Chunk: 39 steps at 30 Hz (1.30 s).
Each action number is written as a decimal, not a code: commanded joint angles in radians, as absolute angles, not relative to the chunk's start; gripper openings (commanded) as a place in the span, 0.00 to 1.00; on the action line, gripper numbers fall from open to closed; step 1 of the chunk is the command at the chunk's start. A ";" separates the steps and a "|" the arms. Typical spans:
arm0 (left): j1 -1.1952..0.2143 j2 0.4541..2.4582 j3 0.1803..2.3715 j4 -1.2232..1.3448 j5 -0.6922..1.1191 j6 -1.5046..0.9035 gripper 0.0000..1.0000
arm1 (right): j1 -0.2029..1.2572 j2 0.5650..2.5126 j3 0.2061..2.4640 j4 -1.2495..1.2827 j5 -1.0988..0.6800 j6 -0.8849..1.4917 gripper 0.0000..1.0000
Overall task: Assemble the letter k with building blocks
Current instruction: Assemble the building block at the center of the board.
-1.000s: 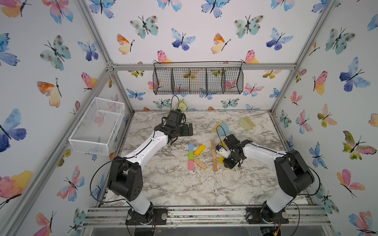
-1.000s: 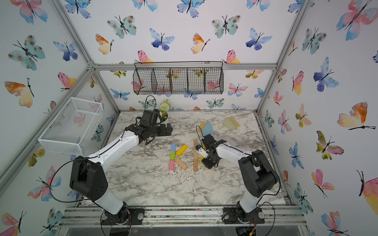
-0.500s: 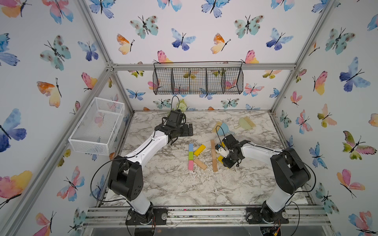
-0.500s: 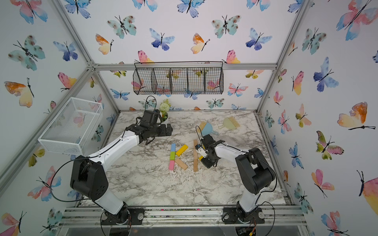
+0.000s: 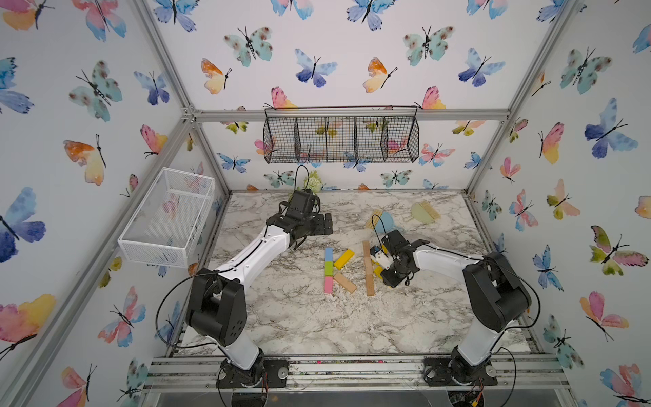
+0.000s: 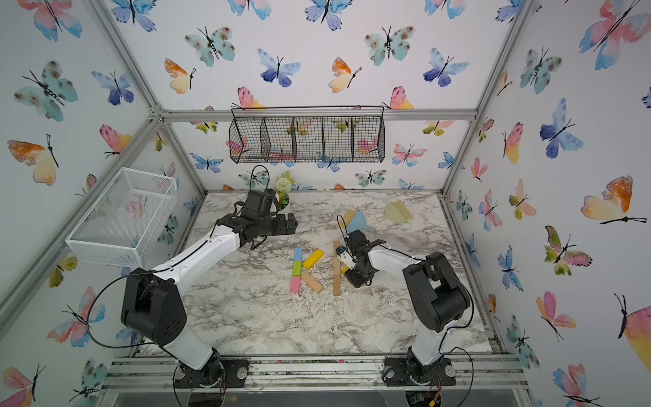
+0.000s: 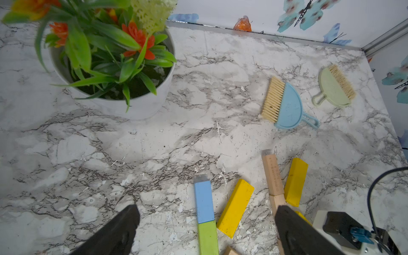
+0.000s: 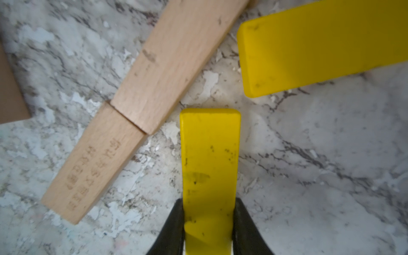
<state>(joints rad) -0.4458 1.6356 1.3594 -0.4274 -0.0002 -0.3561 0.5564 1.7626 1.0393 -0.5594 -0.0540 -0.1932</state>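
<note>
The fingers (image 8: 174, 229) of the right gripper (image 8: 209, 201) stand close together and pinch a yellow block (image 8: 209, 154) by its two long sides, near one end, so the rest of it reaches forward out of the grip. I cannot tell whether this block rests on the marble table (image 8: 320, 176) or hangs a little above it. Its free end comes near the joint where two tan bars (image 8: 176, 61) meet end to end, but it does not touch them. A second yellow block (image 8: 320, 46) lies near, apart from both. In both top views the right gripper (image 5: 382, 266) (image 6: 347, 264) is low over the table, just beside a straight line of three tan bars, on its right side. To the left of this line, a blue block (image 5: 329, 254), a green block (image 5: 328, 268) and a pink block (image 5: 328, 284) make one column, end to end. A third yellow block (image 5: 344, 259) and a tan block (image 5: 345, 283) lean away from this column on its right side, and together the five pieces have the form of a K. The left gripper (image 5: 322, 223) is well apart from the blocks, toward the far edge; its fingers are spread wide and hold nothing. Near it stands a plant pot (image 7: 141, 106), and farther right lie a blue dustpan (image 7: 289, 108) and a green dustpan (image 7: 333, 88).
</note>
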 commanded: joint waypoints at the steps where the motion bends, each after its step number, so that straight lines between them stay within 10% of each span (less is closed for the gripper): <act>1: -0.440 1.642 1.381 -0.443 0.010 -0.356 0.99 | 0.562 1.798 1.055 -0.555 -0.060 -0.173 0.02; 27: -0.440 1.644 1.384 -0.445 0.007 -0.355 1.00 | 0.561 1.806 1.069 -0.550 -0.077 -0.142 0.06; 39: -0.440 1.646 1.383 -0.446 0.008 -0.356 1.00 | 0.561 1.792 1.071 -0.550 -0.082 -0.126 0.34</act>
<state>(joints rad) -0.4458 1.6356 1.3594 -0.4274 0.0002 -0.3561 0.5564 1.7782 1.0599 -0.5571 -0.0570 -0.1387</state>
